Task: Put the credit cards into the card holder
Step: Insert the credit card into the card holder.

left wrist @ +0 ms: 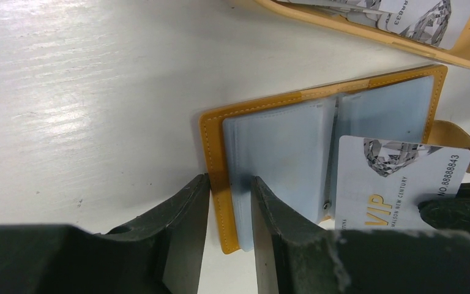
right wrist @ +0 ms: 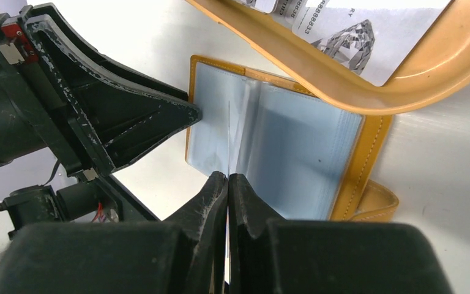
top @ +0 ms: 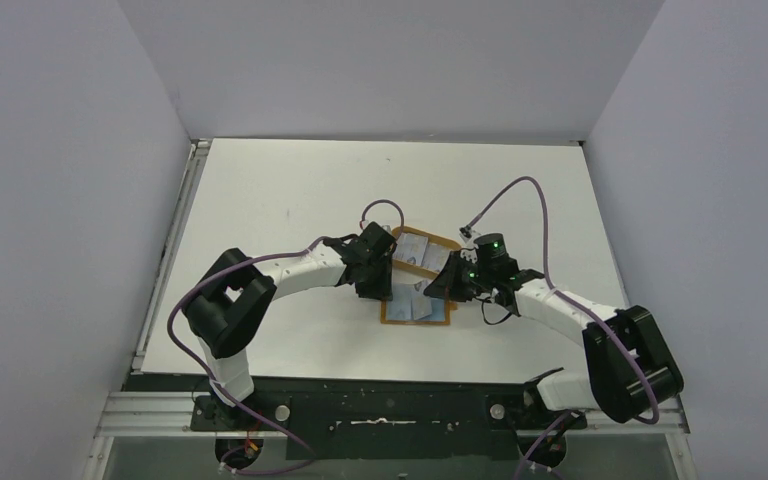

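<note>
From above I see both arms meeting over the open card holder (top: pixel 417 308) beside the tray (top: pixel 423 252). On the left wrist view, my left gripper (left wrist: pixel 229 202) is part open at the holder's edge (clear pockets showing). On the right wrist view, my right gripper (right wrist: pixel 227 184) clamps one credit card (right wrist: pixel 228 138) edge-on over the pockets.

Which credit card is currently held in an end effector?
The VIP card pinched edge-on in the right end effector over the open card holder; the other cards lie loose in the tray.
</note>
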`<state>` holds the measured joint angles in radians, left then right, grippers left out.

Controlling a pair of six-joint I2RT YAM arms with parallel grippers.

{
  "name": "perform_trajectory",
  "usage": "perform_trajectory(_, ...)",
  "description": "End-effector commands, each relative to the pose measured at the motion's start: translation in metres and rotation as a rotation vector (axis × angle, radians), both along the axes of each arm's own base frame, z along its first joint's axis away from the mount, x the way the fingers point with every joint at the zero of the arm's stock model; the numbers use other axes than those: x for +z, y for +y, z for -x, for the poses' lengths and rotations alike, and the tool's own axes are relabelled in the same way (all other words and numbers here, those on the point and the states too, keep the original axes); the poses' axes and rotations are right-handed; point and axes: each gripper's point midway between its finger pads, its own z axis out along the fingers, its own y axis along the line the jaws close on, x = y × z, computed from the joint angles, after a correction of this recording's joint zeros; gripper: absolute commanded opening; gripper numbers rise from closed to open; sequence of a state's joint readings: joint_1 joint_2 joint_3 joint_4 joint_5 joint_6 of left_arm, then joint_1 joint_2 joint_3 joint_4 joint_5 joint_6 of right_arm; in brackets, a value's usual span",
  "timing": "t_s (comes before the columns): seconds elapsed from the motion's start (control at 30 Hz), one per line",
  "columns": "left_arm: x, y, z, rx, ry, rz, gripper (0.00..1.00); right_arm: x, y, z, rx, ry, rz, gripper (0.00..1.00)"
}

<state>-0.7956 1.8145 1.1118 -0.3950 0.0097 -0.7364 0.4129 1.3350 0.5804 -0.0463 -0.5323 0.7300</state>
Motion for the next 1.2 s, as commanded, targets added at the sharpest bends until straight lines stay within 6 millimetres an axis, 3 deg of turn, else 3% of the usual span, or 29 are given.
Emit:
perform_trajectory(0.0, -0.001, 0.002, -0.004, -0.010, -0.014, -0.017, 0.28, 0.011, 0.012, -0.009, -0.003, -0.034, -0.076, 0.00)
perform_trajectory(0.1, 0.002, 0.001, -0.004, -0.010, -0.013, -0.013, 0.31, 0.005, 0.010, -0.007, -0.016, -0.007, -0.068, 0.00)
perform_trajectory(0.23, 0.009, 0.003, -0.001, -0.007, -0.017, -0.005, 0.45, -0.001, 0.006, -0.005, -0.035, 0.010, -0.056, 0.00)
perform_trajectory(0.33, 0.017, 0.004, 0.000, -0.006, -0.027, 0.005, 0.49, -0.005, 0.005, -0.003, -0.038, 0.019, -0.051, 0.00)
perform_trajectory(0.73, 0.024, 0.019, 0.005, 0.021, -0.044, -0.012, 0.49, -0.005, 0.003, -0.002, -0.049, 0.017, -0.042, 0.00)
perform_trajectory(1.17, 0.009, 0.040, 0.013, 0.067, -0.018, -0.085, 0.45, -0.011, 0.008, -0.001, -0.027, 0.037, -0.049, 0.00)
